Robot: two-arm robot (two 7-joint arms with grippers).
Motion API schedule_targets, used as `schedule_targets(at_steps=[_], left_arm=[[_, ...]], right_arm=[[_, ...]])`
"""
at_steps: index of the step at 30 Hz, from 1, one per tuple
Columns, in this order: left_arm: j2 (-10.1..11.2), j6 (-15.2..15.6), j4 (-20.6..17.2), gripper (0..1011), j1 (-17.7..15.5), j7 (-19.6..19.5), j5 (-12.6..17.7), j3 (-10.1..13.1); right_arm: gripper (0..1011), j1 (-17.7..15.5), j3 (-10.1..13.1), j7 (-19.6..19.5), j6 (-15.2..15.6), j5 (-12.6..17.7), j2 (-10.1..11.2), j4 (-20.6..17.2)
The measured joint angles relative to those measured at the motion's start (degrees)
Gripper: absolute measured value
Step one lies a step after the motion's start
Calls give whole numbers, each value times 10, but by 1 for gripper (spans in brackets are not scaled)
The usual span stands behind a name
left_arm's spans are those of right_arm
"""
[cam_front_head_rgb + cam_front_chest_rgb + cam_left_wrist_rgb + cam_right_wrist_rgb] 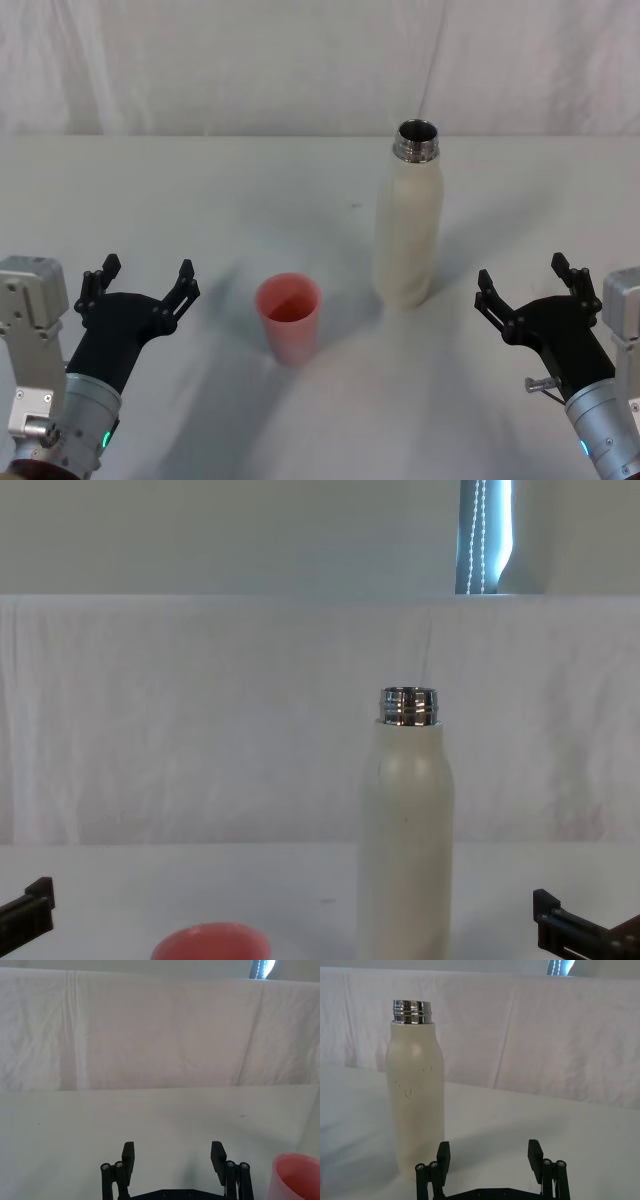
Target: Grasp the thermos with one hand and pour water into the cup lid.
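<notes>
The thermos stands upright right of the table's middle, cream-white with an open chrome neck; it also appears as the thermos and the thermos. The salmon-pink cup lid stands mouth up to its left and nearer me; its rim shows as the cup lid and the cup lid. My left gripper is open, left of the cup lid, holding nothing, and shows as the left gripper. My right gripper is open, right of the thermos and apart from it, seen too as the right gripper.
A white cloth covers the table and hangs as a backdrop behind it. A strip of window shows above the backdrop.
</notes>
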Motion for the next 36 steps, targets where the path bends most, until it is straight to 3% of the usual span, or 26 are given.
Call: schedule_targets(at_steps=[36], left_arm=[[0, 0, 0, 1001, 0, 0, 0, 0]], right_arm=[[1001, 0, 1, 0, 0, 0, 0, 0]])
